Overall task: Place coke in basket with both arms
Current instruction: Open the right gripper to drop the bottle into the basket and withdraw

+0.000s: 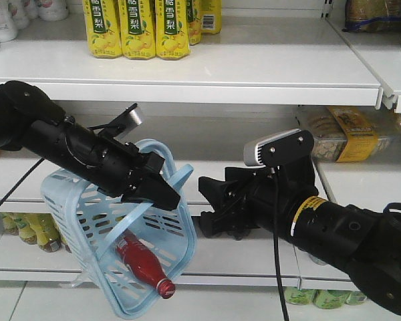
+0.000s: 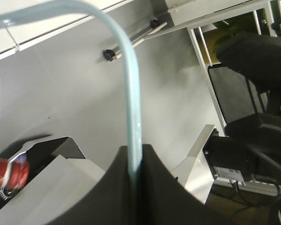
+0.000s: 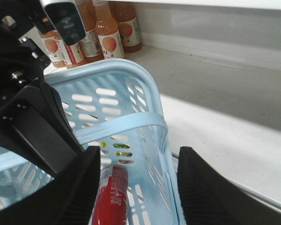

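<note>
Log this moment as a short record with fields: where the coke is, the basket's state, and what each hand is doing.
coke: red-labelled bottle lying inside the basket, cap toward the lower rim
basket: pale blue basket, tilted, hanging in the air in front of the shelves
left hand: shut on a basket handle, carrying the basket
right hand: open, holding nothing, apart from the basket's rim
shelf above: yellow drink cartons
task status: coke is in the basket
</note>
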Controlling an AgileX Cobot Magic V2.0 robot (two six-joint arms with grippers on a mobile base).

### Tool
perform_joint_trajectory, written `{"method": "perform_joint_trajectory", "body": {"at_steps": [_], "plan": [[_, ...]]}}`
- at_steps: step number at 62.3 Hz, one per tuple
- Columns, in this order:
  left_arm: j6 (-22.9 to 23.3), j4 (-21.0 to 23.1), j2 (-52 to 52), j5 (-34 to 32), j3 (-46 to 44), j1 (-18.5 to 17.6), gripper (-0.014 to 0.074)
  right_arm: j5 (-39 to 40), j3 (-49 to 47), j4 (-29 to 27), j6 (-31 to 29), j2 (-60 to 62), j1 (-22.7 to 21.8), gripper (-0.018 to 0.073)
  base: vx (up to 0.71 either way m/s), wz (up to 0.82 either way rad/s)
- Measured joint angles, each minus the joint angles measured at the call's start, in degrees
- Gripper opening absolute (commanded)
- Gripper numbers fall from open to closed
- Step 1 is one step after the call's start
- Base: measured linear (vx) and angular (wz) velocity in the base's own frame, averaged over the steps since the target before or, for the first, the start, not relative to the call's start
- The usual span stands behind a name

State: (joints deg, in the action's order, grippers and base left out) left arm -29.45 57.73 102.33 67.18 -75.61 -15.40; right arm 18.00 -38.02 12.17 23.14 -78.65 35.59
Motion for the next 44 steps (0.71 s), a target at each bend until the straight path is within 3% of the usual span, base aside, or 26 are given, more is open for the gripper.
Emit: {"method": "perform_joint_trajectory", "body": {"at_steps": [23,44], "plan": [[-0.1,0.5,0.0,0.1,0.0,0.0,-0.0006,0.2,0.0,0.0,-2.2,0.0,0.0,0.0375,0.0,0.0],[-0.1,0.9,0.0,0.8,0.0,-0.1,-0.0006,-0.1,0.0,-2.6,-9.8,3.7,-1.1,0.0375,0.0,0.0]]}}
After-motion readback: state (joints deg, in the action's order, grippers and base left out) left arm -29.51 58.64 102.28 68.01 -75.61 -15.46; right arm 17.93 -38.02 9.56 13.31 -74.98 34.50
